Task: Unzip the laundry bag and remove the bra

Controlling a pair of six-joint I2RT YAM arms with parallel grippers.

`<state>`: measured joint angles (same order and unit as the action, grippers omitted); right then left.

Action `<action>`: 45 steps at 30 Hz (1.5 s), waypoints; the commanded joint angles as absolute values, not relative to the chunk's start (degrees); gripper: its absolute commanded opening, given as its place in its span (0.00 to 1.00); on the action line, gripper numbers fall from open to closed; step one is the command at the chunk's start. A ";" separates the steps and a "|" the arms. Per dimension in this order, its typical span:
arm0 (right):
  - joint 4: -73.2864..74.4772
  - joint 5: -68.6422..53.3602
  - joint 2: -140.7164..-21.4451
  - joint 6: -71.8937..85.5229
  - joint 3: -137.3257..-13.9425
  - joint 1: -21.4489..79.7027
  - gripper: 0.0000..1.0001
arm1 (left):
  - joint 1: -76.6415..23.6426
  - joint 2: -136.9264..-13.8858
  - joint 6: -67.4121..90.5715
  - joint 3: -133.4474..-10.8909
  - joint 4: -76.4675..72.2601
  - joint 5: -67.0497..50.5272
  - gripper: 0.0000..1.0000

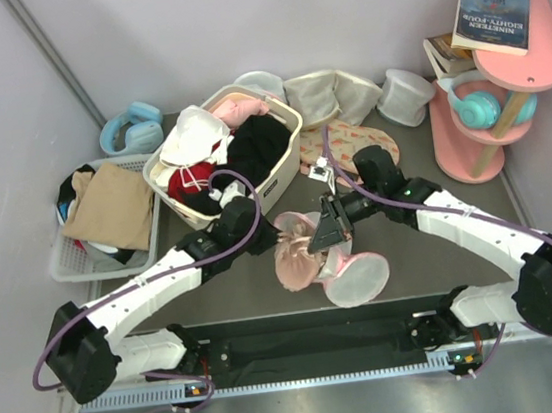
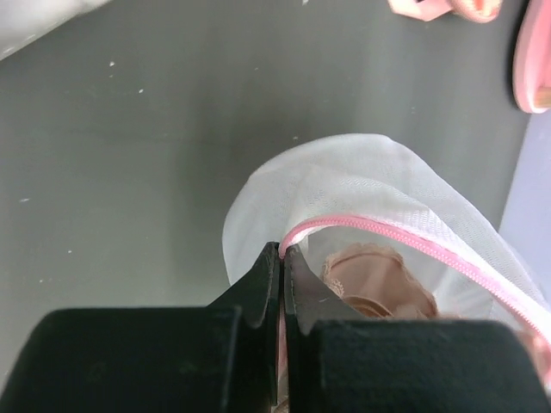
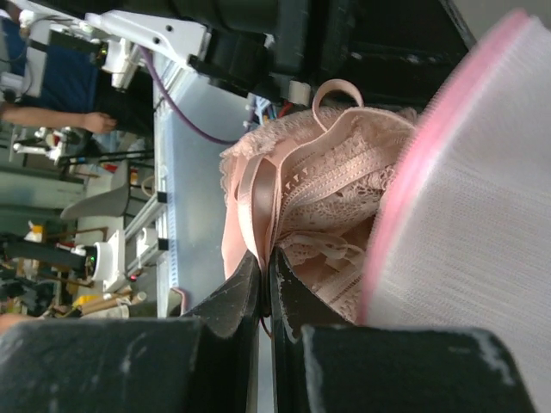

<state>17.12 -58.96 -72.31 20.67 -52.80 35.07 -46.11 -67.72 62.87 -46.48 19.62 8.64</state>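
Note:
The laundry bag (image 1: 361, 279), a round white mesh pouch with a pink rim, lies open at the near middle of the table. My left gripper (image 1: 272, 235) is shut on the end of the bag's pink zip rim (image 2: 282, 248), and the white mesh (image 2: 344, 185) spreads beyond the fingertips. The pale pink bra (image 1: 292, 261) bulges out of the opening between the two grippers. My right gripper (image 1: 324, 235) is shut on a folded strap or band of the lacy bra (image 3: 331, 185). The bag's pink-edged mesh (image 3: 469, 215) fills the right side of that view.
A cream laundry basket (image 1: 287, 124) full of clothes stands behind the left gripper, with a white crate (image 1: 72, 264) of clothes to its left. Blue headphones (image 1: 132, 128), plain white pouches (image 1: 328, 94), a printed pink cloth (image 1: 357, 146) and a pink shelf (image 1: 496, 69) line the back and right.

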 commanded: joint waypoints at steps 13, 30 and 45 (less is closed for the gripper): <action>-9.83 -65.57 -66.37 39.27 -55.46 31.65 0.00 | -43.59 -70.23 61.87 -43.51 18.55 9.22 0.01; -22.14 -57.92 -65.56 52.64 -64.68 22.06 0.00 | -42.80 -73.03 60.65 -45.08 16.70 8.26 0.00; -4.60 -49.31 -72.85 38.17 -82.07 22.23 0.00 | -42.80 -72.60 60.82 -43.68 15.91 5.71 0.00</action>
<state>-12.29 -52.82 -70.37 47.46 -71.24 22.70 -43.09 -74.26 60.07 -45.50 17.02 7.64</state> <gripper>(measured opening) 0.019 0.021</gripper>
